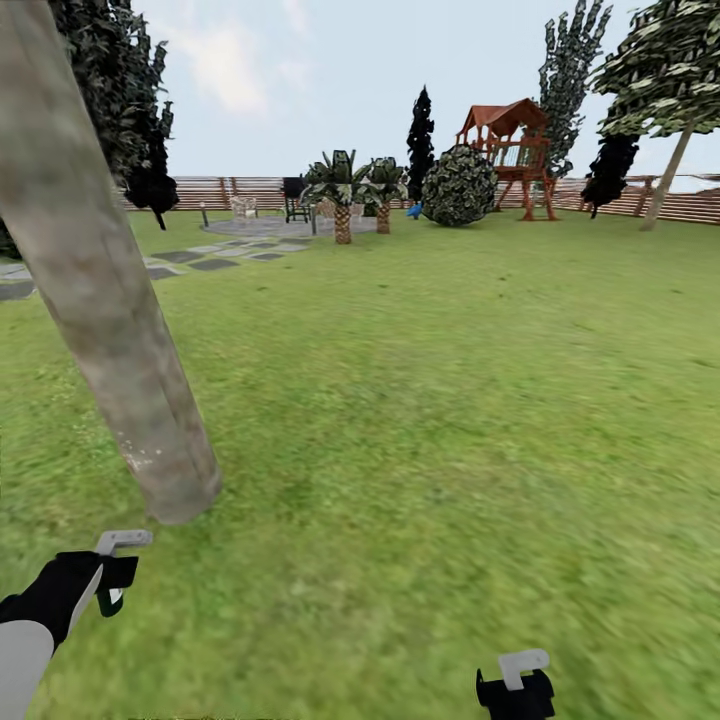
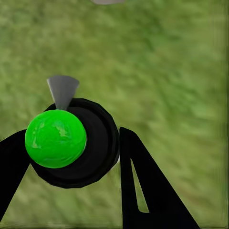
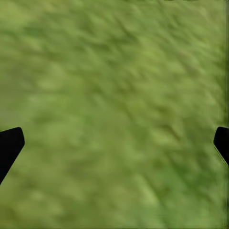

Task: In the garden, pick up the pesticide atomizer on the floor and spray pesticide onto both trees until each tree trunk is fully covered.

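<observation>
While the robot stood on the lawn (image 1: 420, 420), the pickup looked done: the left pincer (image 2: 71, 152) was pinching the atomizer (image 2: 71, 143), its black fingers (image 2: 143, 186) closed on either side of the dark round body with the bright green cap and a grey nozzle. From the head camera the left pincer (image 1: 110, 575) sat low at the robot's left, with the atomizer's pale trigger and a touch of green (image 1: 118, 565) showing at its tip. It hovered just beside the base of a thick, leaning, mottled trunk (image 1: 100, 290), apart from the bark. White specks of spray could be made out low on that trunk, so the covering seemed to have started. A second leaning tree (image 1: 668, 180) stood well apart by the fence (image 1: 690, 205); it may be the other target, and it looked untouched. The right pincer (image 1: 515, 690) hung low over the grass, and its fingers (image 3: 9, 145) were spread wide, carrying nothing. Both trunks still seemed left to finish.
</observation>
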